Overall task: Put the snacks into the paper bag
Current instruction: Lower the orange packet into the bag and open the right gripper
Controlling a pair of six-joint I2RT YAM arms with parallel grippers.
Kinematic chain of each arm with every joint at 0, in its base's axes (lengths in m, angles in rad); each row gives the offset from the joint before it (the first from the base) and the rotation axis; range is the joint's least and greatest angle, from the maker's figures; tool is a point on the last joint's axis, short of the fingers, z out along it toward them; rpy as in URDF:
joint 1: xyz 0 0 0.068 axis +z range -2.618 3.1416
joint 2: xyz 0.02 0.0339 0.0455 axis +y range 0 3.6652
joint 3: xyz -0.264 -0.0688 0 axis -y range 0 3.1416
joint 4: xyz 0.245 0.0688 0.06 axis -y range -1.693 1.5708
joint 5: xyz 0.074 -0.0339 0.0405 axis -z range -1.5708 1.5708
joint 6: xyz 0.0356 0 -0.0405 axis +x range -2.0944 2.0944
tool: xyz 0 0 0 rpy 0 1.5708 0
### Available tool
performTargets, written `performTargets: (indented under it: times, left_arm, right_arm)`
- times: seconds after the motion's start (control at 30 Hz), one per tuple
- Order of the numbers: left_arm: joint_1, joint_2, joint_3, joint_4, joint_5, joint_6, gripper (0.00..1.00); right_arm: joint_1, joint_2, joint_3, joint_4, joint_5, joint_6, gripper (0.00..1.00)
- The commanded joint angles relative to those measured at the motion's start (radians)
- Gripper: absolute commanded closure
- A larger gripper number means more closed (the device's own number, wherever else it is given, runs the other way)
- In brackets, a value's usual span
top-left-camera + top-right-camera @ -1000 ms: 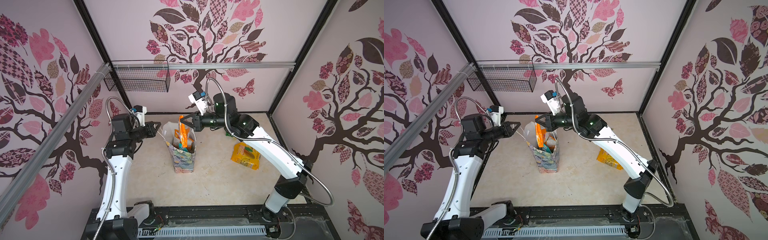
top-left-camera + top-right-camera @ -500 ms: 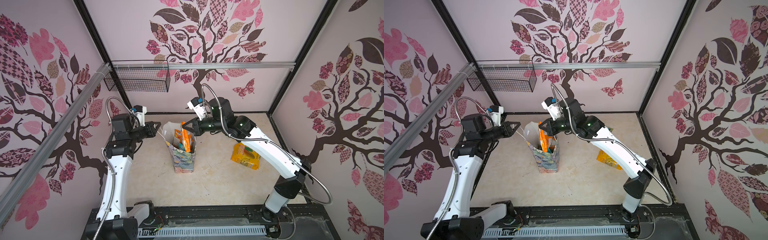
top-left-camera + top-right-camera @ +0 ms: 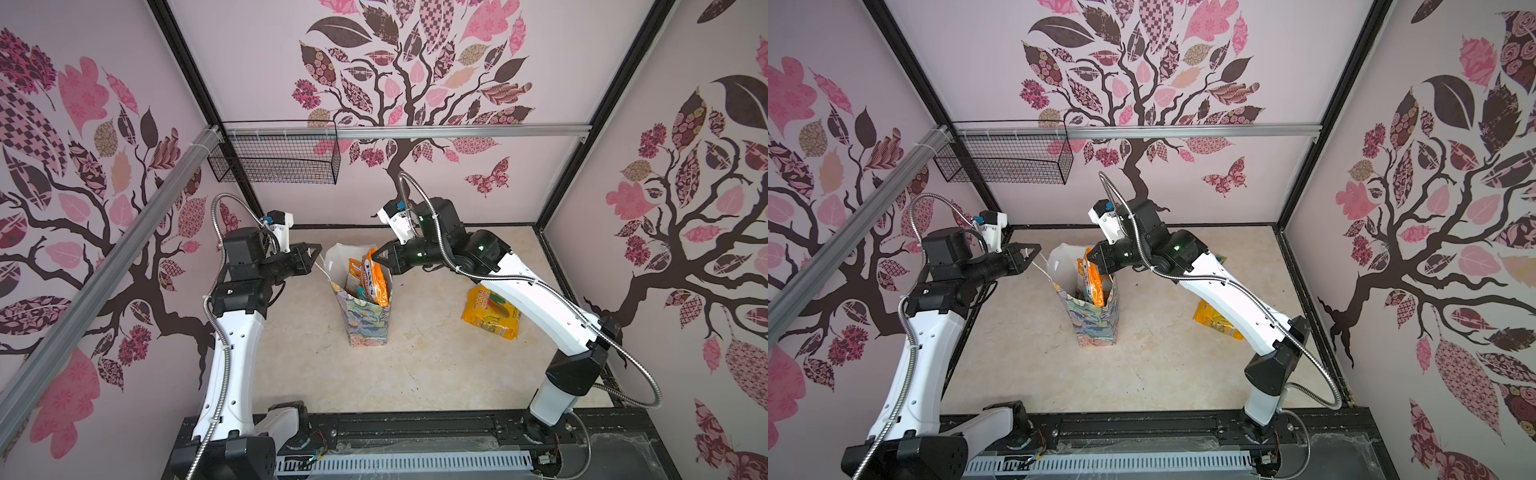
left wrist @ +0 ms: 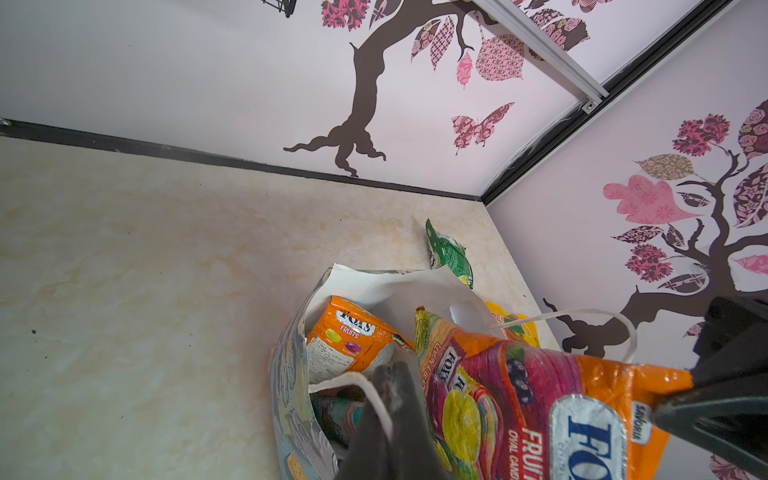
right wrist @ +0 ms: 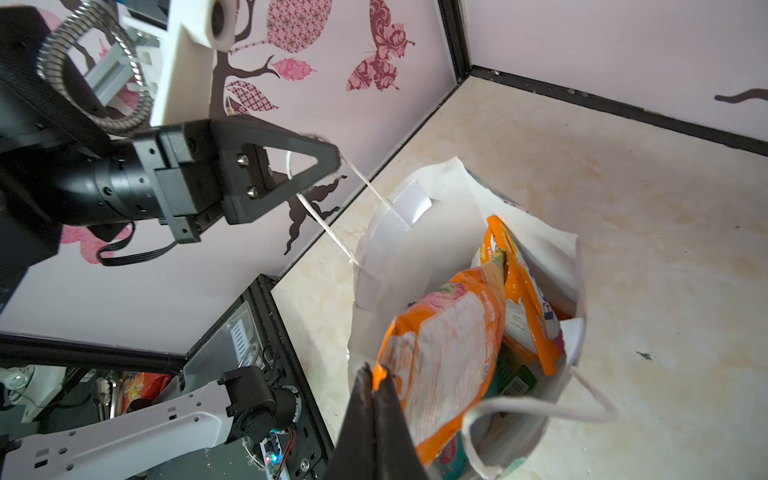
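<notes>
Orange packet (image 3: 377,284) deeper in paper bag (image 3: 368,326), right claw (image 3: 374,256) lower.

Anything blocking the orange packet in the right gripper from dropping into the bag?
Nothing visible bars the mouth. The orange packet, pinched by the right gripper, is partly inside the paper bag; the left gripper pulls a cord handle, holding it open. Packets already inside may keep it from sinking fully.

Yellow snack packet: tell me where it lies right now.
In both top views the yellow snack packet lies on the table, right of the paper bag and apart from it, beneath the right arm.
</notes>
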Motion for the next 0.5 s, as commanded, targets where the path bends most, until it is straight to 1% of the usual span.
performTargets:
  times: [0.0, 0.33, 0.47]
  left_arm:
    - [0.005, -0.031, -0.013, 0.053, 0.0, 0.02, 1.0]
    - [0.006, -0.028, -0.013, 0.054, 0.003, 0.019, 1.0]
    - [0.007, -0.023, -0.01, 0.047, 0.005, 0.021, 1.0]
  right_arm:
    - [0.001, 0.021, 0.056, -0.005, 0.053, -0.029, 1.0]
    - [0.0, 0.069, 0.101, -0.048, 0.097, -0.032, 1.0]
    - [0.001, 0.085, 0.125, -0.052, 0.108, -0.028, 0.98]
